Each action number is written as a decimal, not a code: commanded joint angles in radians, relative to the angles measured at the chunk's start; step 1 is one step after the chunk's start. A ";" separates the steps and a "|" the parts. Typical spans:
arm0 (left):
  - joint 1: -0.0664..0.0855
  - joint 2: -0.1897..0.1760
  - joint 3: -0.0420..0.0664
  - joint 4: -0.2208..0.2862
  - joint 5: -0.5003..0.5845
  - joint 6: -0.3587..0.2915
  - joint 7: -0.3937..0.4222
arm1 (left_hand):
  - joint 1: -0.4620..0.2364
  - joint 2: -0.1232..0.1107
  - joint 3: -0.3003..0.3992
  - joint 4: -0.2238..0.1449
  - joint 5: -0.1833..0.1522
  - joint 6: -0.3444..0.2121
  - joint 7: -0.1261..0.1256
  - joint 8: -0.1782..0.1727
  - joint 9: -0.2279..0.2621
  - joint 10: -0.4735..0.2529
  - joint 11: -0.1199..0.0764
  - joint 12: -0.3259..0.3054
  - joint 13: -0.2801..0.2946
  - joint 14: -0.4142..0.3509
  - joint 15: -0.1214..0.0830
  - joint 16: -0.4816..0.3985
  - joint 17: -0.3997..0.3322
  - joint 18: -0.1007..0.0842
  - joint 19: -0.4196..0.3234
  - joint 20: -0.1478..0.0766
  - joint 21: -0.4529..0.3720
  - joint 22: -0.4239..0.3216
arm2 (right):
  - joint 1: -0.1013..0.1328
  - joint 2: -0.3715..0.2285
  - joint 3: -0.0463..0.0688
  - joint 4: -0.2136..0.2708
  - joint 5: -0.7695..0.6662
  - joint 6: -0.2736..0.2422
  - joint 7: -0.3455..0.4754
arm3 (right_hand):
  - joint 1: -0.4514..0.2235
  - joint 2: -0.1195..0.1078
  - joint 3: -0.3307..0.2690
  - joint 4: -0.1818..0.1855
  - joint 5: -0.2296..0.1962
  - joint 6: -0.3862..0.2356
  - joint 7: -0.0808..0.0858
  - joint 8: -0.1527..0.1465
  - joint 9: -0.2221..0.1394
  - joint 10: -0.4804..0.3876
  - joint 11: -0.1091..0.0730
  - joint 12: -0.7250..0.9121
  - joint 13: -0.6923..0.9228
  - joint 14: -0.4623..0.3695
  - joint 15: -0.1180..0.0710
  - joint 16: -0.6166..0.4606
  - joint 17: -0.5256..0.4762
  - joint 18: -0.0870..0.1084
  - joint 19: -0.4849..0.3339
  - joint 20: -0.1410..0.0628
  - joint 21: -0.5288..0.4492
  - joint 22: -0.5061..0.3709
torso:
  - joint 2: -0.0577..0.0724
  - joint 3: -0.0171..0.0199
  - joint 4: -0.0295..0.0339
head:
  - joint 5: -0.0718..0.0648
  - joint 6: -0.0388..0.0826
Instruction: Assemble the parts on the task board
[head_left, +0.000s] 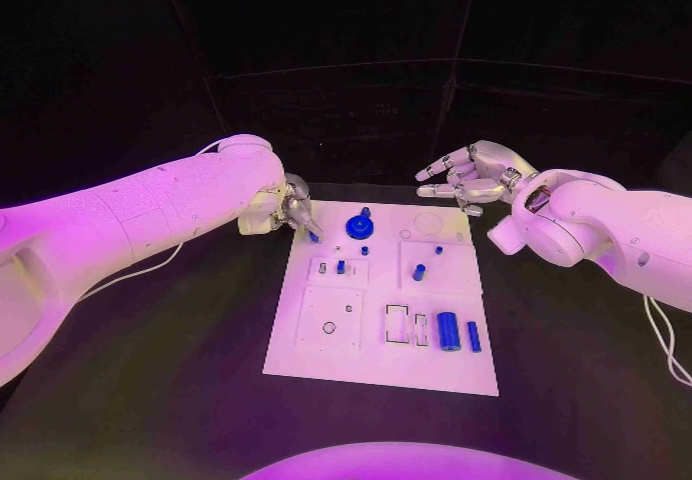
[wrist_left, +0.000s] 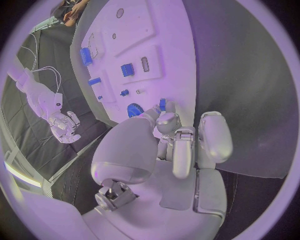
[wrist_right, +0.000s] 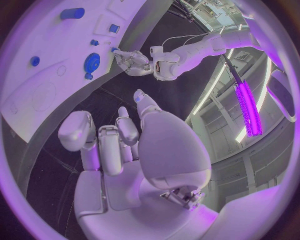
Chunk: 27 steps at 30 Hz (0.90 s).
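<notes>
- Board (head_left: 382, 340) mid-table, long side running away from robot.
- Left hand (head_left: 289, 212) at board's far left corner, fingers curled onto small blue part (wrist_left: 162, 104) there; grip itself hidden, cannot tell whether held.
- Blue gear (head_left: 359, 229) just beside that hand.
- Right hand (head_left: 469, 175) raised beyond far right corner, off board, fingers spread, holding nothing.

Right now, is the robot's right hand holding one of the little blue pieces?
No, the right hand hovers past the white task board's far edge with spread fingers and nothing in them.
</notes>
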<state>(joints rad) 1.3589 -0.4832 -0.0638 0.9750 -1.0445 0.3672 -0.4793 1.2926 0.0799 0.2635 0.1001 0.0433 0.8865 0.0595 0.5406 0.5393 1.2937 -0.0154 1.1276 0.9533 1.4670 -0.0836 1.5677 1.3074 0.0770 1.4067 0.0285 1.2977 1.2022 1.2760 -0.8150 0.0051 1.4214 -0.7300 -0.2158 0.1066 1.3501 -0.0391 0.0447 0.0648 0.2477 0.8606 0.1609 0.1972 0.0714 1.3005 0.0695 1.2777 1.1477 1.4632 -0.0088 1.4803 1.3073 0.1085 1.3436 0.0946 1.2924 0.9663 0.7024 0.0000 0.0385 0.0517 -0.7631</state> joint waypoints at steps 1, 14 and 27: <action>0.001 -0.030 0.000 0.047 0.032 -0.098 0.031 | -0.018 -0.019 0.167 -0.138 0.003 0.007 0.002 0.010 0.003 0.009 0.000 -0.002 0.003 0.104 0.009 0.003 0.263 0.008 0.000 0.006 -0.005 0.002 | 0.002 -0.002 0.001 -0.001 -0.001 0.008 0.007 | 0.002 0.010 -0.005 -0.001 0.005 -0.005 -0.002 0.005 -0.001 -0.005 0.000 -0.004 0.001 0.062 -0.001 -0.006 0.047 0.002 -0.006 -0.002 -0.006 0.000 | -0.003 0.0003 0.0033 | 0.001 0.002; -0.016 -0.168 -0.002 0.279 0.076 -0.255 0.043 | -0.090 -0.073 0.313 -0.166 0.007 0.009 0.001 0.039 0.012 0.020 -0.001 -0.003 -0.003 0.104 0.010 0.003 0.263 0.007 0.004 0.008 -0.005 0.008 | 0.002 -0.010 0.001 -0.002 -0.001 0.007 0.005 | 0.005 0.011 -0.005 -0.003 0.008 -0.006 -0.002 0.007 -0.001 -0.006 0.000 -0.005 -0.001 0.062 -0.002 -0.007 0.045 0.002 -0.006 -0.002 -0.007 -0.001 | -0.011 0.0015 0.0111 | 0.002 -0.003; -0.048 -0.196 -0.016 0.356 0.022 -0.260 0.024 | -0.097 -0.083 0.331 -0.172 0.007 0.011 -0.001 0.045 0.014 0.024 -0.002 -0.004 -0.004 0.104 0.009 0.003 0.263 0.007 0.005 0.008 -0.004 0.010 | 0.002 -0.009 0.001 -0.008 -0.006 0.008 0.005 | 0.005 0.011 -0.005 -0.003 0.008 -0.006 -0.002 0.007 -0.001 -0.006 0.000 -0.005 -0.001 0.062 -0.002 -0.007 0.045 0.002 -0.006 -0.002 -0.007 -0.001 | -0.008 0.0004 0.0116 | 0.003 -0.004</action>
<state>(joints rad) 1.3103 -0.6787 -0.0800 1.3257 -0.9888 0.1120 -0.4531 1.1984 -0.0018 0.4592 0.0600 0.0468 0.8940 0.0592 0.5816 0.5529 1.3116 -0.0160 1.1276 0.9503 1.4634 -0.0800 1.5677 1.3074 0.0769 1.4104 0.0321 1.2977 1.2113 1.2760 -0.8244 0.0051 1.4141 -0.7307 -0.2148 0.1062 1.3552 -0.0339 0.0447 0.0648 0.2534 0.8606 0.1608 0.2005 0.0714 1.3005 0.0695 1.2777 1.1477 1.4632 -0.0088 1.4755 1.3079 0.1085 1.3436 0.0945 1.2924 0.9660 0.6927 0.0006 0.0498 0.0545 -0.7664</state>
